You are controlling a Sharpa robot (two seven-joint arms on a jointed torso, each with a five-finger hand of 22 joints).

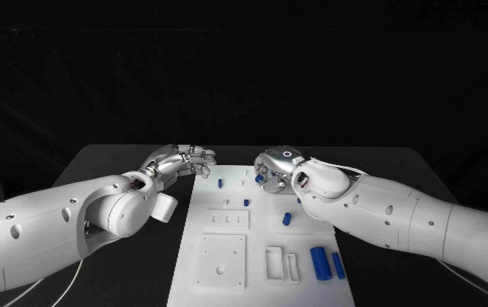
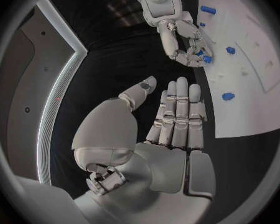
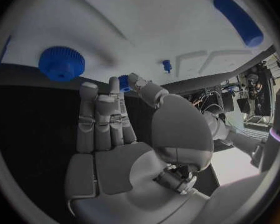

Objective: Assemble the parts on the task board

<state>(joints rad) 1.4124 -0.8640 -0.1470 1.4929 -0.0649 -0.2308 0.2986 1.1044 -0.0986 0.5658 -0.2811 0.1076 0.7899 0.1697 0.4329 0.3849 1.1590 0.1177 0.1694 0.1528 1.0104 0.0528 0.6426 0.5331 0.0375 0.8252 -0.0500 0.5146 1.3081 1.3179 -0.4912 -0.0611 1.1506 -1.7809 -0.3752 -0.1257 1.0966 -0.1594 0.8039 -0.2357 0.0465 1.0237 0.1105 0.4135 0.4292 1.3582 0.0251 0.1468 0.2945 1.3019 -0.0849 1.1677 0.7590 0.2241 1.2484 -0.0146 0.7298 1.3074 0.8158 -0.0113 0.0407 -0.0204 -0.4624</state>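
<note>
The white task board point(image 1: 218, 279) lies mid-table. My left hand point(image 1: 183, 160) hovers at the board's far left corner, fingers together and slightly bent, nothing in it. My right hand point(image 1: 276, 171) hangs over the board's far edge and pinches a small blue part point(image 3: 124, 81) between thumb and a finger; the same part point(image 2: 205, 58) shows at its curled fingers in the left wrist view. A blue gear point(image 3: 62, 63) lies on the board close to that hand. Small blue pegs point(image 1: 221, 182) point(image 1: 246, 201) point(image 1: 287, 217) sit on the board.
Two long blue cylinders point(image 1: 320, 262) point(image 1: 338, 265) lie at the board's near right, beside a white rectangular frame point(image 1: 274, 262). Square recessed plates point(image 1: 225, 221) point(image 1: 222, 259) take up the board's left half. Black table point(image 1: 112, 162) surrounds the board.
</note>
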